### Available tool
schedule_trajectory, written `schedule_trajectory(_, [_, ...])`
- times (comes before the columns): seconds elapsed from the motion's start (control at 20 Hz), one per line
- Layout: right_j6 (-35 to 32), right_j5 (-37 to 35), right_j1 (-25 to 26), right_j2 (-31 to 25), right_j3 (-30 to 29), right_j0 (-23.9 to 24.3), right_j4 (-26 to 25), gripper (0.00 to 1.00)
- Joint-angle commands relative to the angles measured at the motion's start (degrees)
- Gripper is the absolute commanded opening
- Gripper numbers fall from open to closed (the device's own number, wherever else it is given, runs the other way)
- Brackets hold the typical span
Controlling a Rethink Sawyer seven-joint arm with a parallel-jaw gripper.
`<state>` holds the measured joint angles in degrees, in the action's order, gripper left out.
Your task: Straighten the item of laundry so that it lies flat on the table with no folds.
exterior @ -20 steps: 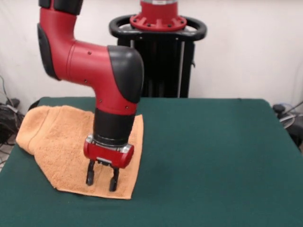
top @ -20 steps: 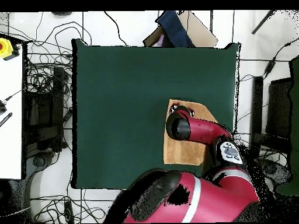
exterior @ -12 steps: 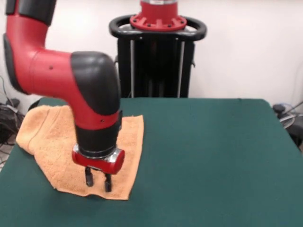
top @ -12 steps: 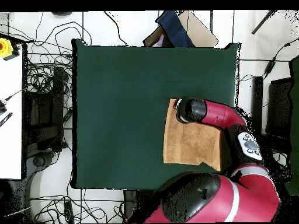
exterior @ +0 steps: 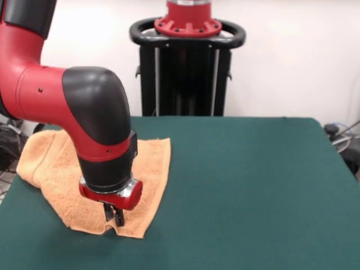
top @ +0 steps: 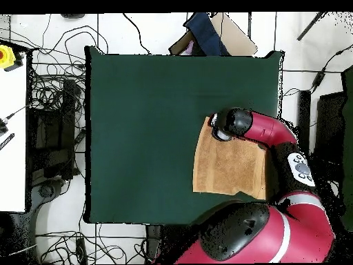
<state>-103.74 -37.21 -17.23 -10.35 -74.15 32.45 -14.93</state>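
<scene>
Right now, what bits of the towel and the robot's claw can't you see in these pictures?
- Front view: the arm hides the middle of the towel.
- Front view: the towel's left end is folded over on the table, so its underside is hidden.
- Overhead view: the arm covers the gripper and the towel corner beneath it.
- Both views: no tag can be made out.

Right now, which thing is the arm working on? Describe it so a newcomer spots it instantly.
Start from the large dark green felt-topped table and go to its left side in the front view. There lies a fluffy orange-tan terry-cloth towel, under the red and black arm's gripper, whose fingers pinch its near edge. It is the only cloth and only pale thing on the table.
</scene>
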Motion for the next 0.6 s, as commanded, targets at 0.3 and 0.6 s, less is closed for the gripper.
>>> schedule_trajectory(0.3, [-14.2,12.9,5.3,-3.6,-14.7,-6.8,3.5,0.00])
schedule_trajectory(0.6, [-21.3,14.5,3.0,-1.3,-20.2,-10.9,8.7,0.00])
